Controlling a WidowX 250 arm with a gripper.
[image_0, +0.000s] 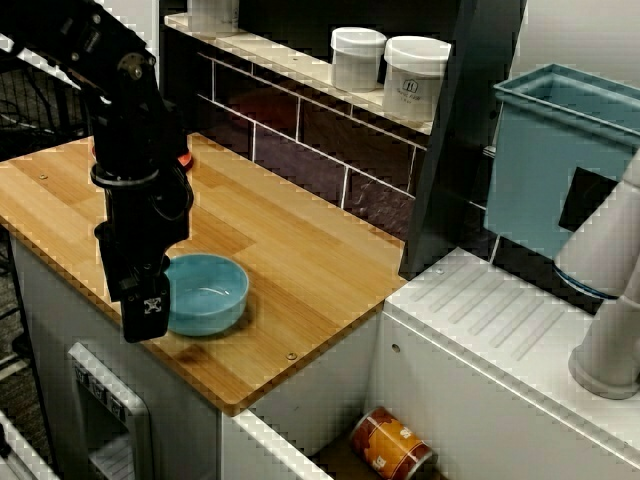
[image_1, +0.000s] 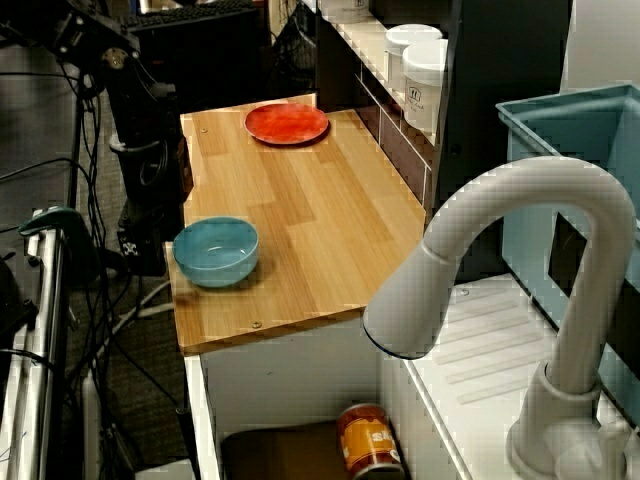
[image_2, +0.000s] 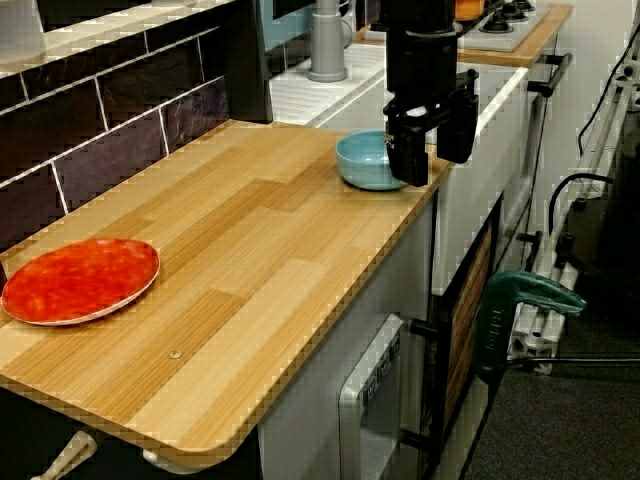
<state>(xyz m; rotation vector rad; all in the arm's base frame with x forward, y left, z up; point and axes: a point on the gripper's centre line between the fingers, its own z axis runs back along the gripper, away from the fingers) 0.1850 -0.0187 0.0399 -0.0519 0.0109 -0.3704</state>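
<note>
A small kitchen is shown, with a wooden table (image_0: 300, 250) set against a dark tiled wall (image_0: 300, 140). A blue bowl (image_0: 210, 290) is seen standing upright near the front edge of the table, at the end by the white sink (image_0: 480, 330). The jaws are held spread apart and pointed down, just beside the bowl, on the side by the table's edge. Whether the bowl is touched cannot be told. The black arm (image_0: 130, 150) is seen above them. A red plate (image_1: 287, 123) is laid at the other end of the table, well apart from the bowl. Three white jars (image_0: 415, 78) are kept on a shelf (image_0: 290, 60) above the wall. A can (image_0: 392, 445) is seen lying down in the sink, below a white tap (image_1: 500, 230).
</note>
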